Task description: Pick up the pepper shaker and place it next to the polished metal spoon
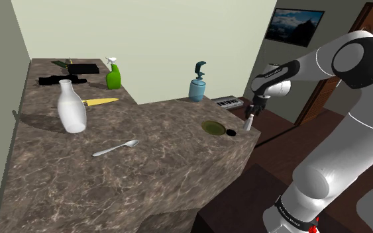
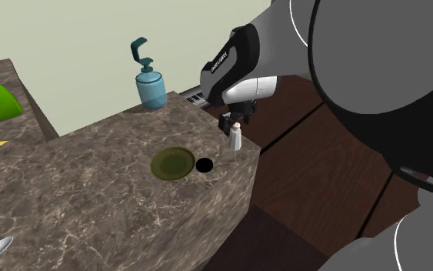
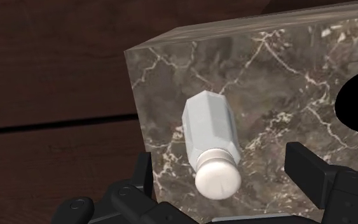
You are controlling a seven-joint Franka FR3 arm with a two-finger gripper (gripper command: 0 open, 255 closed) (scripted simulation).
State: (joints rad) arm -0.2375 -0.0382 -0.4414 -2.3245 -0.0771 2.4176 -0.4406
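Fingers (image 3: 306,167) of the black gripper (image 2: 234,125) stand wide apart, one on each side of the pepper shaker (image 3: 212,141), and neither touches it; nothing is held. The wrist view looks down on the shaker's rounded white cap, with its pale faceted body below it.

The shaker stands on the very corner of the dark veined stone countertop (image 1: 171,155), just under the gripper, with a brown wooden floor (image 3: 50,76) showing past the counter's edges. Near it on the counter lie a small black disc (image 2: 204,165) and, just beside that, a flat olive-green dish (image 2: 171,162). Farther back, against the pale wall, is a blue pump dispenser (image 2: 150,86).

The metal spoon (image 1: 115,148) lies flat on the counter, well apart from the shaker, toward the shoulder view's left. Beyond the spoon stands a white bottle (image 1: 71,107), with a yellow-handled utensil (image 1: 99,102) beside it and a green spray bottle (image 1: 114,76) farther back. The white arm (image 1: 330,63) reaches in from the shoulder view's right, bending down to the counter's corner.
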